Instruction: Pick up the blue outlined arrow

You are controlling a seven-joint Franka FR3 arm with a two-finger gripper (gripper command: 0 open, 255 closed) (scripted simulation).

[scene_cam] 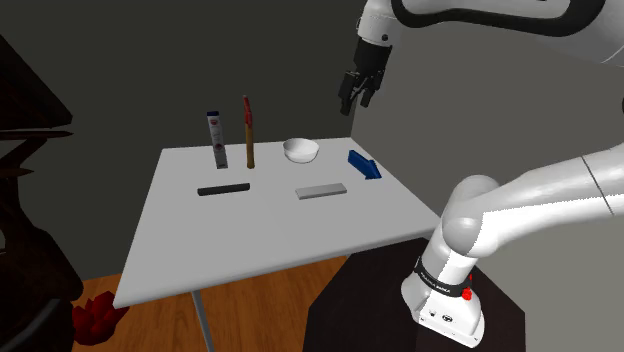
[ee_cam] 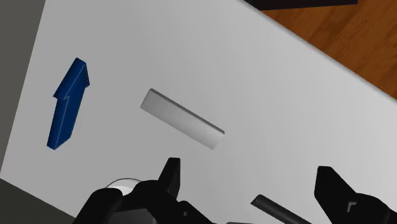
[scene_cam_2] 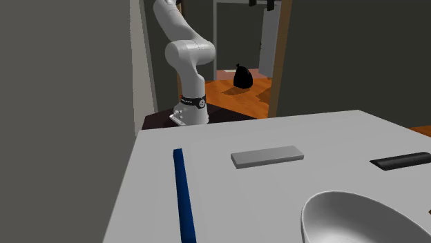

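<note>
The blue arrow lies flat near the table's right edge in the shoulder view, beside the white bowl. In the second exterior view the blue arrow shows edge-on as a thin blue strip. The wrist view looks down on the arrow, which lies well off to one side of the fingers. My black gripper hangs high above the table, well off to one side of the arrow, and its fingers stand apart around nothing.
On the white table lie a grey flat bar and a black bar. A white tube and a brown stick stand at the back. A red object sits on the floor at the left.
</note>
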